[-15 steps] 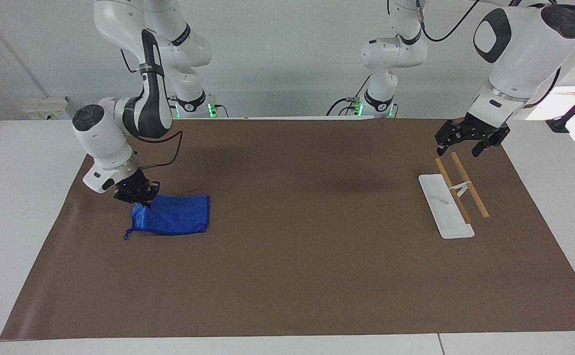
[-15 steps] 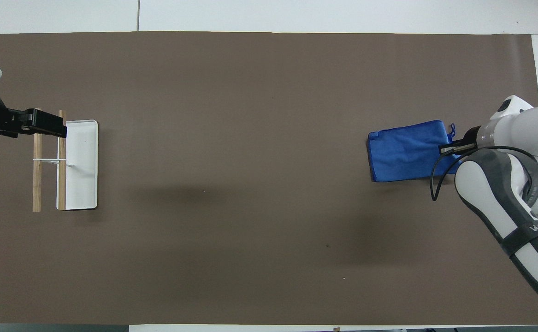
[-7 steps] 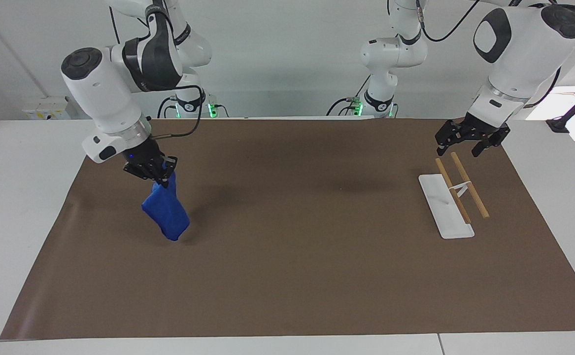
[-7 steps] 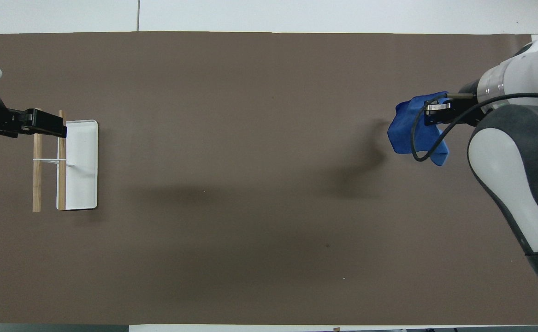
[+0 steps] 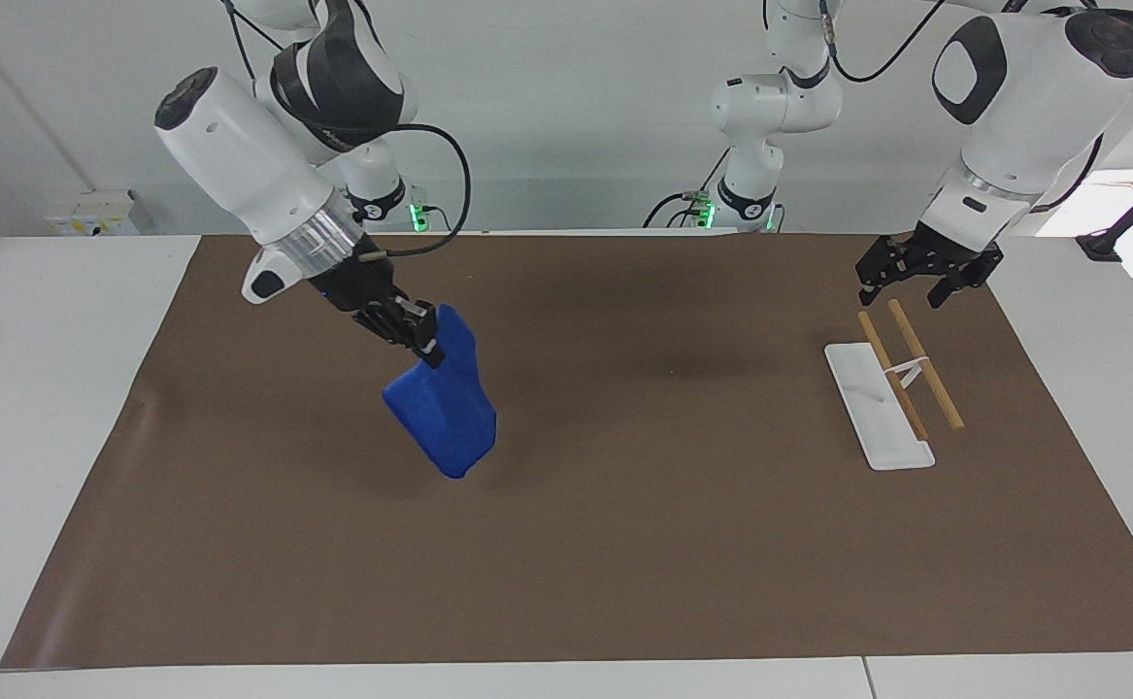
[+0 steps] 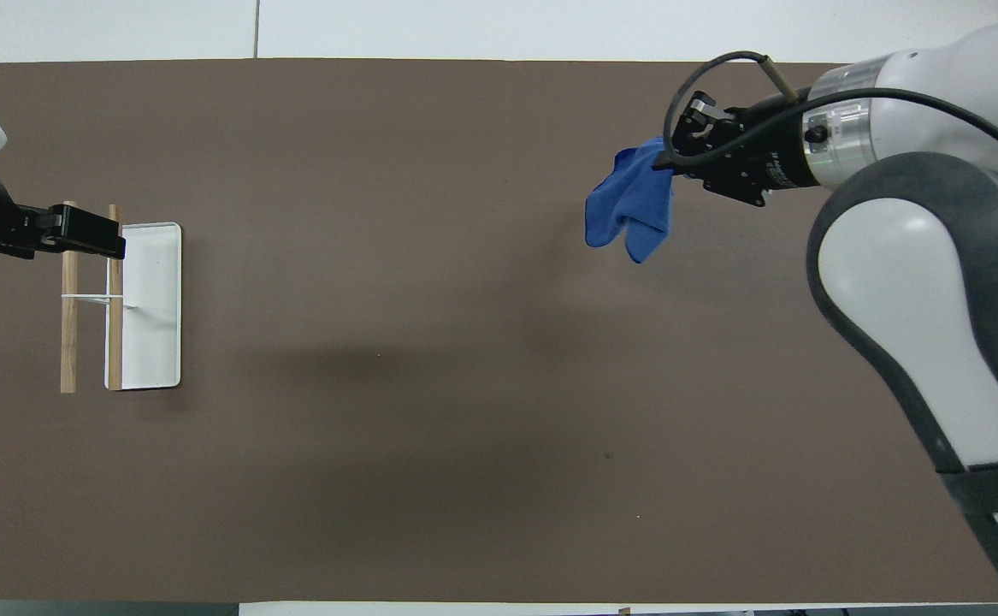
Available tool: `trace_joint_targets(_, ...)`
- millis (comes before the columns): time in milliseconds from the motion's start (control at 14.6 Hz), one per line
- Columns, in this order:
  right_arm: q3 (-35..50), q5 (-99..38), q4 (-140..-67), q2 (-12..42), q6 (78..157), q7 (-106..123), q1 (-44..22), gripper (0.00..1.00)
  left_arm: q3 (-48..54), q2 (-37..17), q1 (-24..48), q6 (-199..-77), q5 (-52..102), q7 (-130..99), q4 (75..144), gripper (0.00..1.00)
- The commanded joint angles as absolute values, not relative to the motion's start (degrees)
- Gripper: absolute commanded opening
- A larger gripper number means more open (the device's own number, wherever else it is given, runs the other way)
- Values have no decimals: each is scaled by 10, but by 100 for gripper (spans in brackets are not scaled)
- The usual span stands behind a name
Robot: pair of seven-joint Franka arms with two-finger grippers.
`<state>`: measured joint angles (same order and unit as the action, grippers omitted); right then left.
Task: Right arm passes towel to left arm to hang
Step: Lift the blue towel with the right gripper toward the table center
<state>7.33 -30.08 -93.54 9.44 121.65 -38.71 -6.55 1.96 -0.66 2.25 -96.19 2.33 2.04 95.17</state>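
Observation:
My right gripper (image 5: 427, 342) is shut on the top edge of the blue towel (image 5: 445, 405) and holds it up in the air over the brown mat, toward the right arm's end. The towel hangs down crumpled below the fingers; it also shows in the overhead view (image 6: 633, 204) beside the right gripper (image 6: 674, 145). My left gripper (image 5: 920, 279) is open and waits in the air over the end of the towel rack (image 5: 891, 393) away from the robots; it shows in the overhead view too (image 6: 92, 242).
The rack is a white base plate (image 6: 152, 308) with two wooden rails (image 6: 69, 325), standing toward the left arm's end of the brown mat (image 5: 624, 544). A black cable loops off the right wrist (image 5: 449, 194).
My right gripper has lifted the towel off the mat and carried it up and toward the middle of the table. The left arm has not moved.

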Motion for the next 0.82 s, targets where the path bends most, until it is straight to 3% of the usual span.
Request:
trace_joint_targets(0,74,-373,-925,106,1279,-482,-95,0,20,9,27,-950,12,12,967,100)
trace_joint_targets(481,74,-423,-925,128,1482,-694,-223,0,23,26,67,-978,47,-185,1005,100)
trace_joint_targets(756,74,-462,-925,141,1559,-770,-279,0,22,34,76,-999,129,-314,1026,100)
